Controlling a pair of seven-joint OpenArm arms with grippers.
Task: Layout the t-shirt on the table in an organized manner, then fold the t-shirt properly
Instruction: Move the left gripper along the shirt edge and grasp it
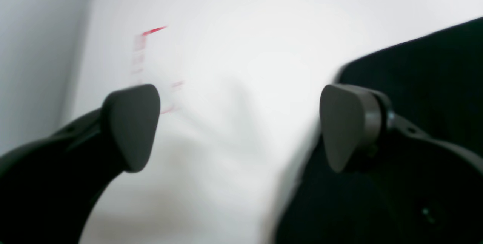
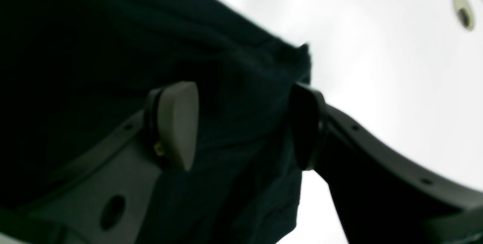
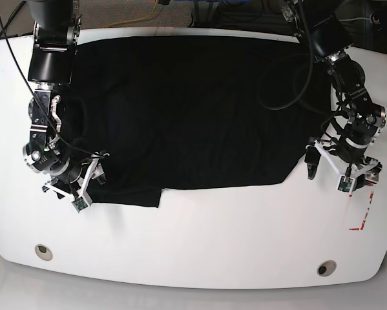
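The black t-shirt [image 3: 193,110] lies spread across the far half of the white table [image 3: 193,245], with its near edge running roughly straight and a small step at the lower left. My left gripper [image 3: 338,171] stands open at the shirt's right near corner. In the left wrist view its fingers [image 1: 132,127] are wide apart over bare table [image 1: 234,28], and the t-shirt [image 1: 434,85] lies to the right. My right gripper [image 3: 80,184] is open at the shirt's left near corner. In the right wrist view the right gripper [image 2: 241,125] has dark t-shirt [image 2: 94,40] cloth showing between its separated pads.
A red outline mark [image 3: 361,213] sits on the table near the right edge, just beyond the left gripper; it shows blurred as the red mark [image 1: 145,44] in the left wrist view. Two round metal inserts [image 3: 43,250] [image 3: 326,267] sit near the front edge. Cables hang by the left arm.
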